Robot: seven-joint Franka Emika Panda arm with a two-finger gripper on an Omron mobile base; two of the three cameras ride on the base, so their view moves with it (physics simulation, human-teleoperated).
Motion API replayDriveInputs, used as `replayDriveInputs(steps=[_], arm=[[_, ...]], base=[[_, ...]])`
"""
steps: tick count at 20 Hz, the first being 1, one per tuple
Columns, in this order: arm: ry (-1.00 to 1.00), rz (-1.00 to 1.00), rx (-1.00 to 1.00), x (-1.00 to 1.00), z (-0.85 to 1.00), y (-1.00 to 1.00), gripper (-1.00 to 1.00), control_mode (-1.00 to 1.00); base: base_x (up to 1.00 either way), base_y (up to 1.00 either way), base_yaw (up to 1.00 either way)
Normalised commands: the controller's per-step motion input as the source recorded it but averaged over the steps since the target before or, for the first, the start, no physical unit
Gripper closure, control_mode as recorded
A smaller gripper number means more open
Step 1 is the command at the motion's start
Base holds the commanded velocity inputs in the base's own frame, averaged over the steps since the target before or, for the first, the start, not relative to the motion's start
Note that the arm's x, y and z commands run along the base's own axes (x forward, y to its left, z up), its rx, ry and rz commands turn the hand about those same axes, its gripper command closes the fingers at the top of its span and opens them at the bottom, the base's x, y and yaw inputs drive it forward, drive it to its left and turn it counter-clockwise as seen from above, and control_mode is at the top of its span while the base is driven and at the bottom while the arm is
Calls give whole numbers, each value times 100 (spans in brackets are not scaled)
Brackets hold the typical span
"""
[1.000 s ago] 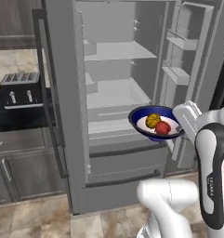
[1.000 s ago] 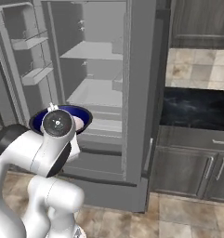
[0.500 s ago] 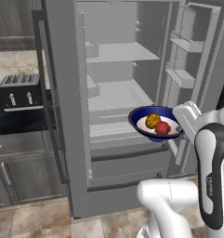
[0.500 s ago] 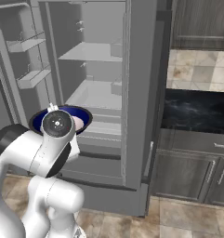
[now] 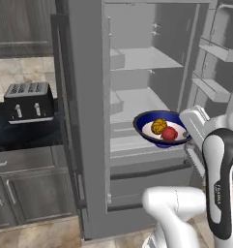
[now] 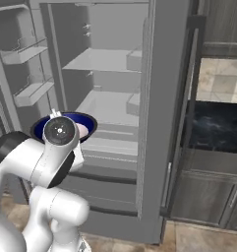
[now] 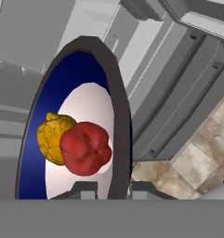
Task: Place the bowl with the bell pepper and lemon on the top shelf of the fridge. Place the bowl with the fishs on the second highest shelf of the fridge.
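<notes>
- Gripper: fingers closed on the rim of the blue bowl, one tip inside the rim and one outside it.
- Blue bowl: held roughly level in front of the open fridge, at about the height of its lower shelves.
- Lemon and red pepper: touching, side by side on the bowl's white centre.
- Top shelf: bare, above and behind the bowl.
- Toaster: on the dark counter left of the fridge.
</notes>
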Motion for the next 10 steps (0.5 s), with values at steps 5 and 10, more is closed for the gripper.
replayDriveInputs(steps=[5,10], arm=[[0,0,0,0,0,0,100,100],[0,0,0,0,0,0,100,100]], base=[[75,0,-1],[61,0,-3]])
